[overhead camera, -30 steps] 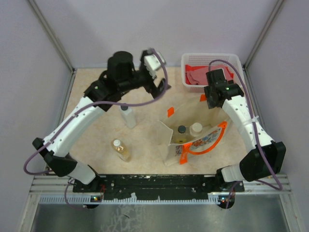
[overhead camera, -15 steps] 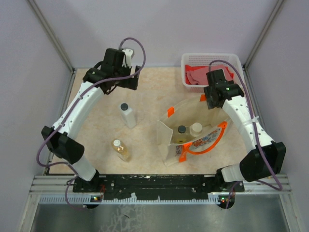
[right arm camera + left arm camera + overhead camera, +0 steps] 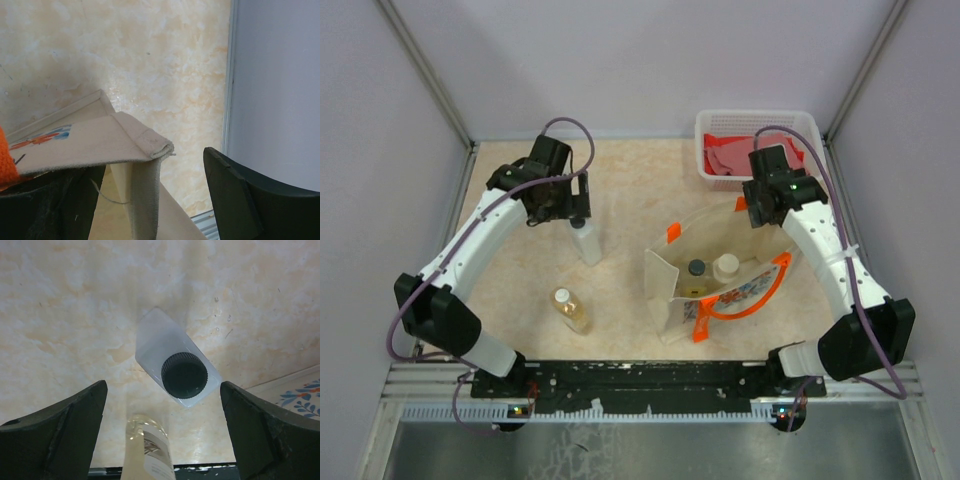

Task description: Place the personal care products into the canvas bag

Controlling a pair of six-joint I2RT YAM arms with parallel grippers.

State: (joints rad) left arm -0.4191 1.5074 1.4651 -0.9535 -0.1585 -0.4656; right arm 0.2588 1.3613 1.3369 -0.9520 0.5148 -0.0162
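**Bottles and left gripper.** The white bottle (image 3: 587,243) stands upright on the table (image 3: 630,190), left of centre. The left gripper (image 3: 162,385) hangs directly above it with its fingers spread wide. In the wrist view the dark cap sits between the two pads, a little nearer the right one and touching neither. The amber bottle (image 3: 572,310) stands nearer the bases, apart from the white one.

**Bag and contents.** The bag (image 3: 665,295) stands open, right of centre, with its orange handles and printed side turned toward the bases. Inside it, side by side, are the clear bottle (image 3: 696,268) (only its dark cap is plain) and the cream bottle (image 3: 726,266).

**Right gripper.** The right gripper (image 3: 152,160) is at the bag's far rim with its fingers apart. A folded corner of canvas lies in the gap between them. It is close to the left finger, and whether the two touch cannot be told.

**Arms.**
- The left arm arcs out from its base, up the left side, with its wrist bent down over the white bottle.
- The right arm rises along the right side and bends inward to the bag.

**Surroundings.**
- The table has a cream, marbled top.
- A basket (image 3: 705,130) with a red cloth (image 3: 735,155) sits in the far right corner.
- Pale walls enclose the table on three sides.
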